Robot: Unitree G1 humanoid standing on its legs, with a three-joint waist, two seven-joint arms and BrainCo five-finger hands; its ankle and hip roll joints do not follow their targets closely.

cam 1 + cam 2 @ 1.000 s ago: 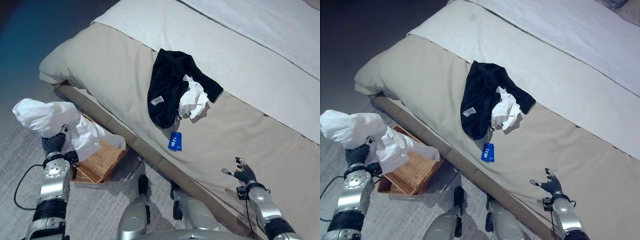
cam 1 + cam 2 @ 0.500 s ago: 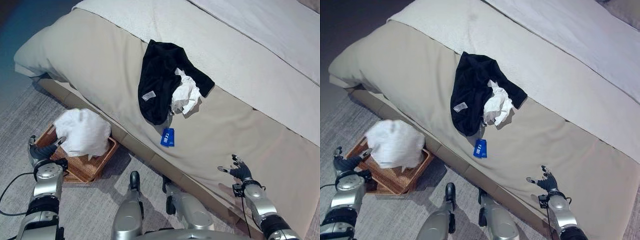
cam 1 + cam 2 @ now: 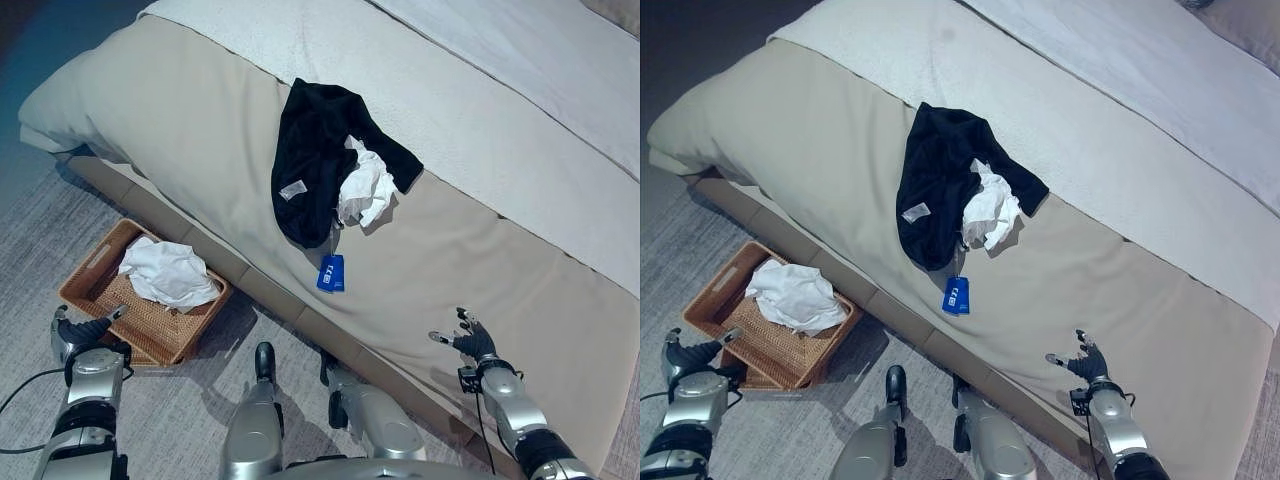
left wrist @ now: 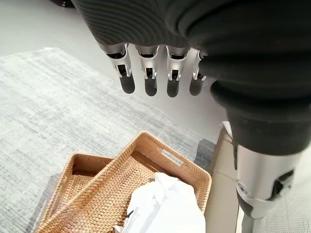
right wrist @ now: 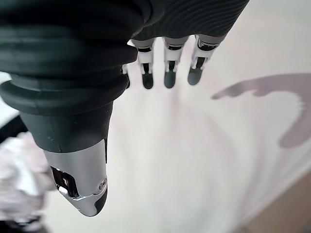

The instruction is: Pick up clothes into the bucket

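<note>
- Left wrist view shows the left hand [image 4: 155, 80] with its fingers straight and spread, holding nothing, above the woven basket [image 4: 160, 155].
- From the head cameras, that left hand [image 3: 80, 333] hangs over the grey rug [image 3: 40, 230], just beside the near corner of the basket [image 3: 95, 290], not touching it.
- A white garment [image 3: 165, 272] lies crumpled inside the basket, which sits on the rug against the side of the bed [image 3: 180, 130].
- The right hand [image 3: 470, 340] is also open, fingers splayed, holding nothing; it hovers over the beige bed cover near the bed's edge.
- In the right wrist view the right hand's fingers [image 5: 167, 77] point straight out over the pale cover.
- A black garment [image 3: 315, 150] lies on the bed cover, well apart from both hands.
- A crumpled white cloth [image 3: 365, 190] rests on the black garment's right part.
- A small white label [image 3: 292, 189] shows on the black garment; its writing is too small to read.
- A blue tag [image 3: 330, 272] hangs from the black garment's lower end onto the cover; its print is too small to make out.
</note>
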